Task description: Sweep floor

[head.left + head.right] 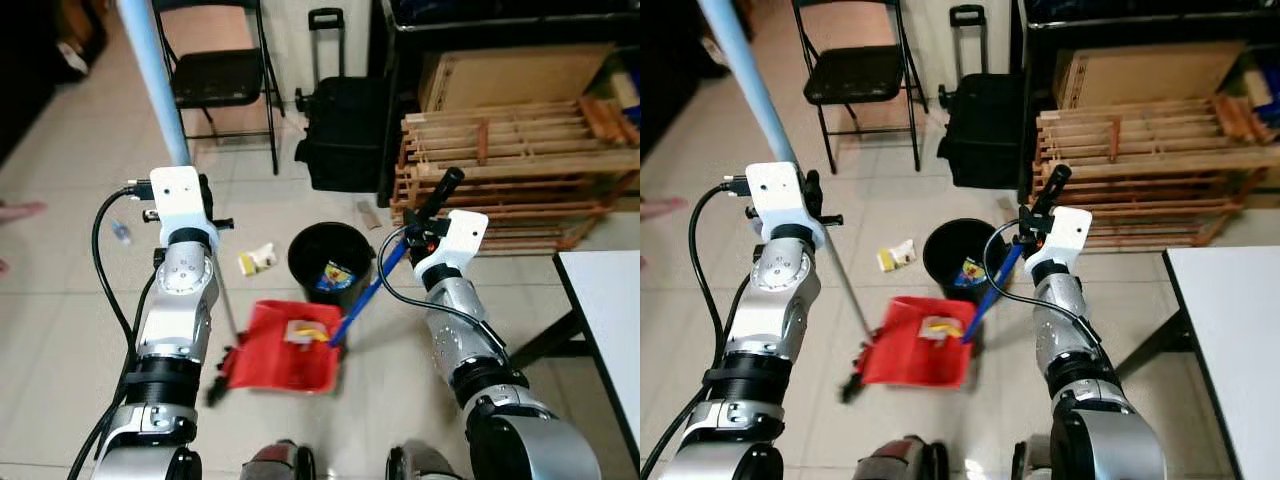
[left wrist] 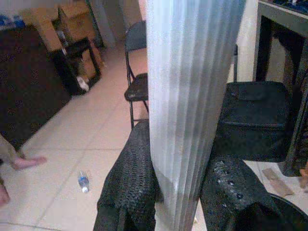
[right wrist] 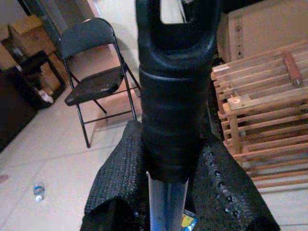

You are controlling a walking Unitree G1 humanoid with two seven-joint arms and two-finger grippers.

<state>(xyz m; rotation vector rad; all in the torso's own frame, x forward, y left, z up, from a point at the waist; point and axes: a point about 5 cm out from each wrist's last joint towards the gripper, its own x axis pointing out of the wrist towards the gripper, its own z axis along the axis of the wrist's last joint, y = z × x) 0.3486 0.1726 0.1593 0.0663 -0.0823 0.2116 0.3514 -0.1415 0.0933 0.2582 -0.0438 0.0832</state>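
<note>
a: left gripper (image 2: pixel 178 192) is clamped around the pale blue broom handle (image 1: pixel 152 70), its 2 black fingers (image 2: pixel 132 183) pressed on either side of the ribbed shaft. right gripper (image 3: pixel 166 192) is clenched on the black grip of the dustpan handle (image 3: pixel 175 96).

b: and the larger things around them?

a: biggest is the stack of wooden slatted frames (image 1: pixel 510 150) at the robot's right, with a white table (image 1: pixel 610 310) corner nearer on that side. next, a black folding chair (image 1: pixel 225 75) ahead on the left and a black rolling suitcase (image 1: pixel 335 130) beside it.

b: where does the sweeping gear sit?

a: the red dustpan (image 1: pixel 285 350) lies on the tiled floor (image 1: pixel 60 300) between the 2 arms, with yellowish litter inside it. its blue shaft (image 1: pixel 365 295) slants up to the right gripper. the broom's thin lower rod runs down to the pan's left edge.

b: smaller items?

a: 1 black bin (image 1: pixel 330 255) just beyond the pan, a yellow-white scrap (image 1: pixel 258 260) left of it, and a small plastic bottle (image 1: pixel 121 232) farther left.
</note>
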